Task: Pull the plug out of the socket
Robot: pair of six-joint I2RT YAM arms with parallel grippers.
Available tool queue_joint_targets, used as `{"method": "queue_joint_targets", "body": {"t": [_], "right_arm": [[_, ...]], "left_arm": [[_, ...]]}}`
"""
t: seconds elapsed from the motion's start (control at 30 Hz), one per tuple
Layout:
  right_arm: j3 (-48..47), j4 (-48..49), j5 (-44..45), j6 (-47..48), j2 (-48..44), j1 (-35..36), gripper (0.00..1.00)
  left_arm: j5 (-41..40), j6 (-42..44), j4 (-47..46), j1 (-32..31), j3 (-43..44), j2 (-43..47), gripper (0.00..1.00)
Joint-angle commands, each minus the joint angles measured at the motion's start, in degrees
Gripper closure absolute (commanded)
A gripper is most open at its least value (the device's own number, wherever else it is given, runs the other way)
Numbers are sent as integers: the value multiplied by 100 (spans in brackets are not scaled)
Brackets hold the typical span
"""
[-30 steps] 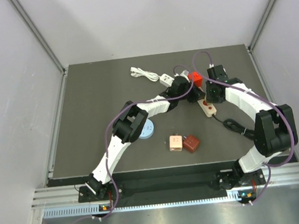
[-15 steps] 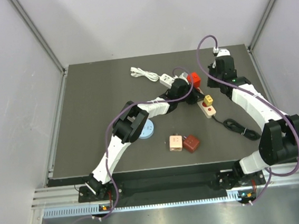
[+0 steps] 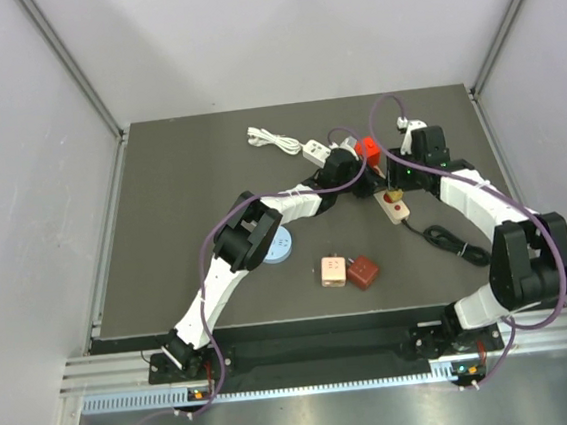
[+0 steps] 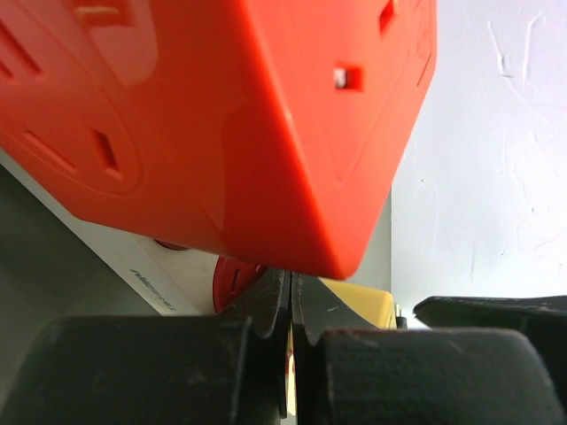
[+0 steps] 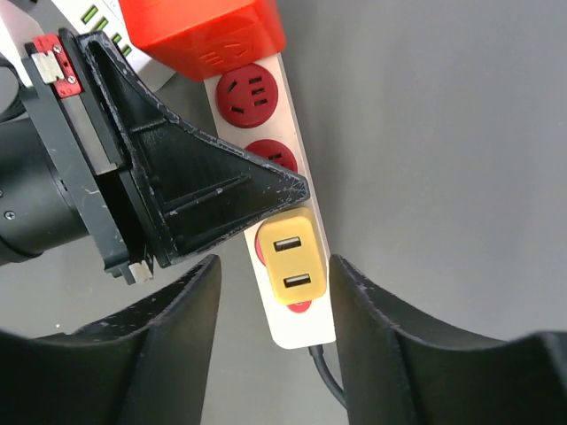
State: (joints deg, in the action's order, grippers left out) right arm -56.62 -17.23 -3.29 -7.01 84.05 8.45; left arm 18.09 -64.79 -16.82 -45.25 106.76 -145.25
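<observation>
the yellow plug (image 5: 292, 261) sits seated in the white power strip (image 5: 299, 329), in the second socket from the end where the black cord (image 3: 449, 239) leaves. the strip lies toward the far right of the dark worktop (image 3: 183, 212). the right end effector (image 5: 275, 270) is released, its jaws apart and standing one on each side of the plug; there is a clear gap on one side, and on the other i cannot tell if the finger touches. two free red sockets (image 5: 250, 96) lie farther along the strip, and a big orange cube adapter (image 5: 199, 31) is at its far end.

the left end effector (image 4: 291, 297) is clenched with nothing between its fingers, its tip down at the strip just beside the plug and below the orange cube.

elsewhere on the worktop are a white charger (image 3: 314, 150) with its coiled cable (image 3: 266, 138) toward the back, a pale blue disc (image 3: 281, 245) partly under the left arm, and a pink cube (image 3: 333, 271) touching a dark red cube (image 3: 364, 272) nearer the front.
</observation>
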Motion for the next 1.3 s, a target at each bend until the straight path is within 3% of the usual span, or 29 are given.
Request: {"method": "queue_joint_targets", "body": {"t": [0.0,0.5,0.7,0.8,0.83,0.87,0.93,1.0,1.13,1.27], "right_arm": [[10,220,-181,155,76,-36,50],[-42,220,39,270,629,-27,50],[11,326,170,252,657,-27,64],[46,466,459,121,560,-27,80],[37,475,600,51,534,-27,94],[28,467,767,-37,507,-36,100],[-42,353,1006,-388,481,-149,100],[-95,178,647,-800,489,-282,100],[-104,281,566,-768,332,-213,100],[-51,327,1916,-101,-11,420,100]], "left_arm": [[318,389,1532,-168,-261,-504,100],[353,345,1568,-168,-173,-539,100],[292,283,1655,-168,-182,-540,100],[283,283,1656,-177,-217,-539,100],[274,283,1656,-177,-234,-531,100],[257,292,1656,-177,-252,-531,100],[239,309,1656,-177,-322,-513,100],[213,318,1638,-177,-401,-504,100],[186,327,1647,-177,-446,-531,100],[125,362,1656,-185,-498,-522,100]]}}
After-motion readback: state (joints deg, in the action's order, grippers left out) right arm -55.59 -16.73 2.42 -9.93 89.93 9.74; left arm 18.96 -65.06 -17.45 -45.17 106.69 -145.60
